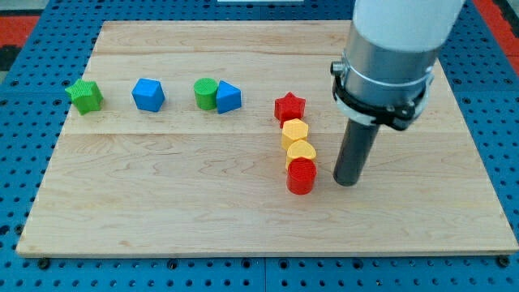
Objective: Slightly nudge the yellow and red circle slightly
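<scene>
Just right of the red circle (pixel 301 175), my tip (pixel 346 182), a bare rod with no claw to open or hold anything, is risking jostling the touching yellow heart (pixel 301 151).

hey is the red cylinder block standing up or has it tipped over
Standing upright. The red cylinder shows its round flat face on top, its curved side below, resting on the board. My tip is just to the view's right, apart.

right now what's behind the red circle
Toward the view's top of the red circle: a yellow heart touching it, whose lower edge it covers. My tip stands to its right.
</scene>
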Motion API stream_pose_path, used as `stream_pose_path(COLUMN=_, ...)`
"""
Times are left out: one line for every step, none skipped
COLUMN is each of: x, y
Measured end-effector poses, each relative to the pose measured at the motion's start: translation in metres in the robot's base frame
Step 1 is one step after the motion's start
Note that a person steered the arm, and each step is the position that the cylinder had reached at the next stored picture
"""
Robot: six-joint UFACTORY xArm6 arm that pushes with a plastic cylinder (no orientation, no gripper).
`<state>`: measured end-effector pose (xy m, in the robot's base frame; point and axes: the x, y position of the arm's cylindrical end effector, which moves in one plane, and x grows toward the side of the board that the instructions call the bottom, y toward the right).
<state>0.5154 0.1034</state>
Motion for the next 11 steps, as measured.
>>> stream_pose_path(x=-0.005, y=-0.002)
stream_pose_path(x=-0.005, y=-0.008)
stream_pose_path(x=-0.005, y=-0.016)
stream_pose_path(x=-0.005, y=-0.030)
stream_pose_path(x=-0.005, y=-0.040)
stream_pose_path(x=0.001, y=-0.026)
stream_pose_path(x=0.027, y=-0.020)
stream_pose_path(x=0.050, y=-0.027)
stream_pose_path(x=0.051, y=-0.037)
stream_pose_path(x=0.039, y=-0.039)
stream_pose_path(x=0.036, y=-0.027)
